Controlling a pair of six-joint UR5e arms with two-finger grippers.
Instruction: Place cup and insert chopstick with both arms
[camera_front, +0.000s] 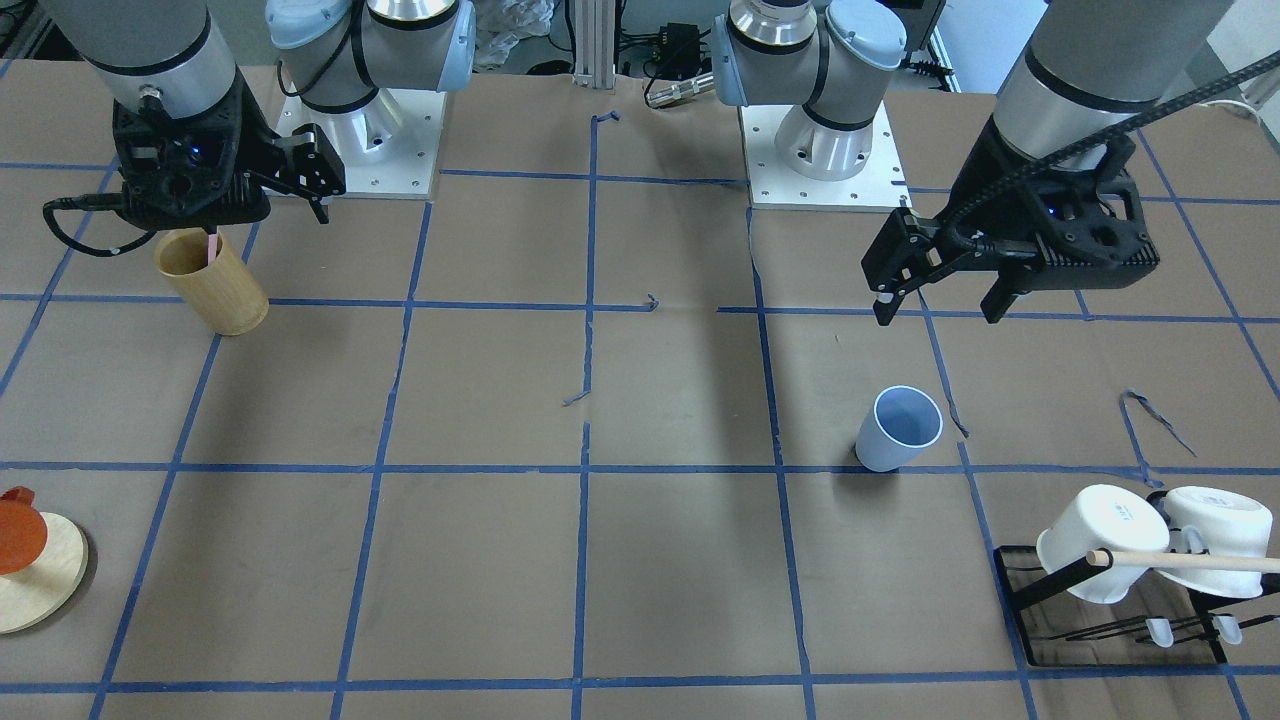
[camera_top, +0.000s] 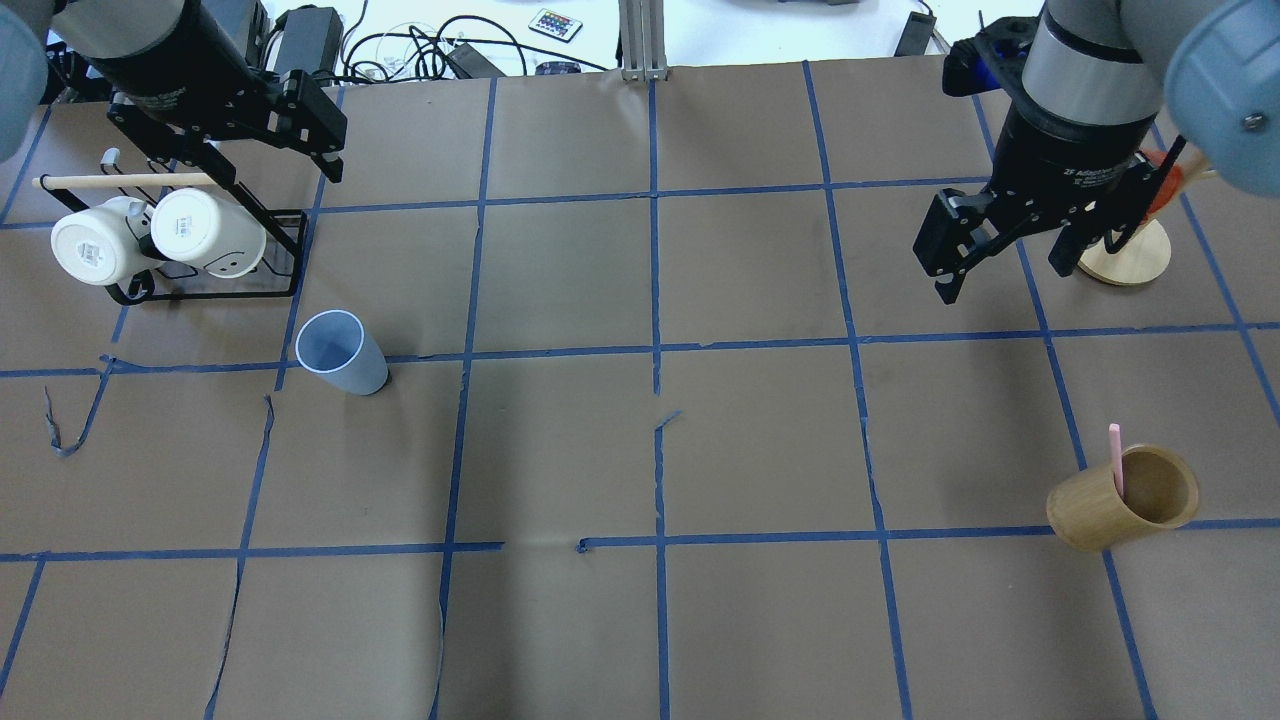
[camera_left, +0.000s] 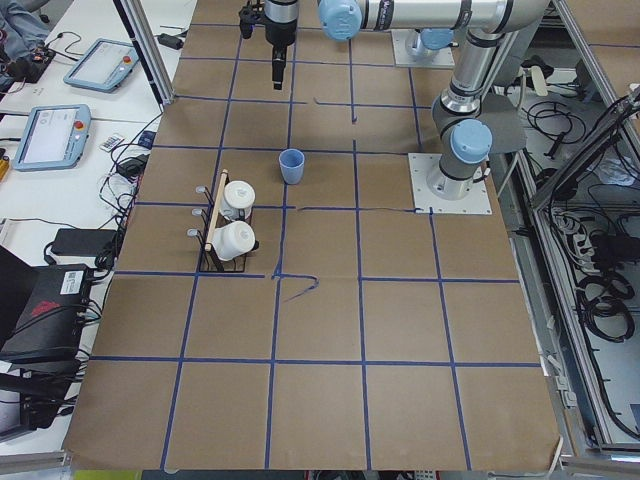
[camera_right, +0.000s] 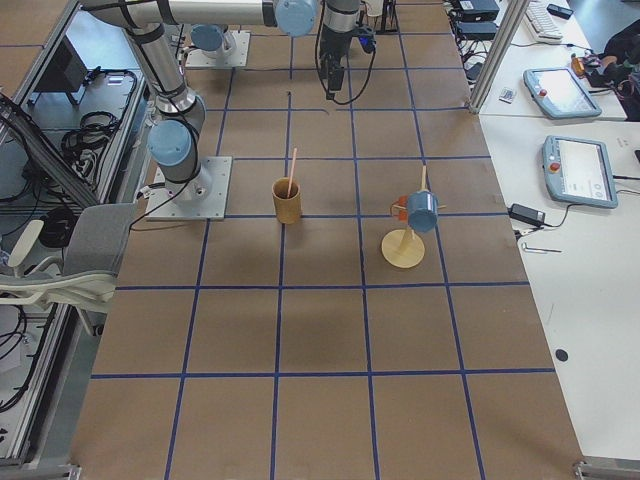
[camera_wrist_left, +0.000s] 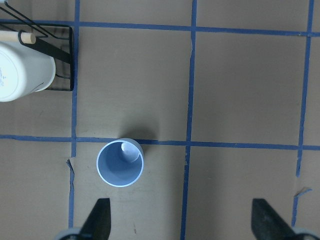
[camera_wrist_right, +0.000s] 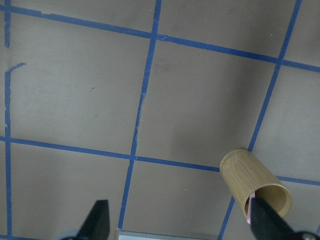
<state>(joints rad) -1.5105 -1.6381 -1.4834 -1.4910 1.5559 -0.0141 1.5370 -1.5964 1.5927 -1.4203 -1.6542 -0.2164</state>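
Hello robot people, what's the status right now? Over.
Left gripper, right gripper: open, empty, raised. Cup upright on table, free. Chopstick standing in bamboo holder. Mug rack near cup, not touching.

The left arm (camera_front: 1090, 60) and right arm (camera_front: 140, 45) are grey-silver tubes with pale blue joint caps (camera_front: 865, 35) and white, screw-holed base plates (camera_front: 880, 180). The left gripper (camera_front: 937, 316) and right gripper (camera_top: 1002, 280) are black, and a braided black cable (camera_front: 1150, 113) runs along the left.
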